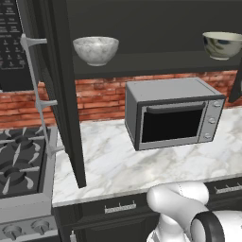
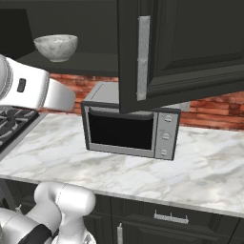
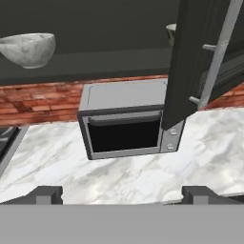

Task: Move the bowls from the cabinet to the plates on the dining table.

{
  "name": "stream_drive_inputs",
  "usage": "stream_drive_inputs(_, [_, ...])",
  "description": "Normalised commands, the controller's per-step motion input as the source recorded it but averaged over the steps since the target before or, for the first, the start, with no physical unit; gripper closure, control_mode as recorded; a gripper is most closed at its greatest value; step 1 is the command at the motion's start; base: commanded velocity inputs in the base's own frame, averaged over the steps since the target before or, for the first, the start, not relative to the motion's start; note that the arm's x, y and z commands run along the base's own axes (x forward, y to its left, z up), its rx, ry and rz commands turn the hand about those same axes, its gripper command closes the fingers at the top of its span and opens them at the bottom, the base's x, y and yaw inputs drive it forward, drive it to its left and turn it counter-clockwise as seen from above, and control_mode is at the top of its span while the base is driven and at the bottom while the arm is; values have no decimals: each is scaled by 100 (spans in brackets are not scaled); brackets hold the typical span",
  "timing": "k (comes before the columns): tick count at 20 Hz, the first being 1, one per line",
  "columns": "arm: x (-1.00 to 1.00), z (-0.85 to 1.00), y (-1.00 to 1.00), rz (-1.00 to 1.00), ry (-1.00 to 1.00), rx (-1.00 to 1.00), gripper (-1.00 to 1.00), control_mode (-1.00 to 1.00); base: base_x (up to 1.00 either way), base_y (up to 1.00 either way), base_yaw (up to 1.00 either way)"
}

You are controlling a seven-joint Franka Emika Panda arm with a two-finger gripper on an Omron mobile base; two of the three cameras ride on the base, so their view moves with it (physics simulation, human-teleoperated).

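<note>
Marbled bowl [image 1: 96, 50] and grey-green bowl [image 1: 222, 45] sit on the open cabinet's shelf [image 1: 156, 64], jaws released and empty.

A red brick wall [image 1: 101, 97] backs the marble counter [image 1: 156, 163], with a gas stove [image 1: 21, 163] at left.

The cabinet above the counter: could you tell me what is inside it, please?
Inside the open cabinet, a marbled bowl sits at the shelf's left and a grey-green bowl at its right. Its upper part is dark, so anything higher up cannot be made out.
</note>
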Motion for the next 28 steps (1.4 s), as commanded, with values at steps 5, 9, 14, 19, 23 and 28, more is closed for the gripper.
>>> stream_drive_inputs(5, [15, 0, 48, 0, 0, 0, -100, -100, 0, 0, 0])
stream_drive_inputs(9, [46, 0, 31, -2, 0, 0, -100, -100, 0, 0, 0])
stream_drive_inputs(14, [59, -9, 9, -1, 0, 0, -100, -100, 0, 0, 0])
stream_drive_inputs(19, [59, -16, 0, 0, 0, -6, -100, -100, 0, 0, 0])
stream_drive_inputs(23, [39, -4, 0, 0, 0, -17, -100, -100, 0, 0, 0])
stream_drive_inputs(28, [10, 0, 0, 0, 5, -21, -100, -100, 0, 0, 0])
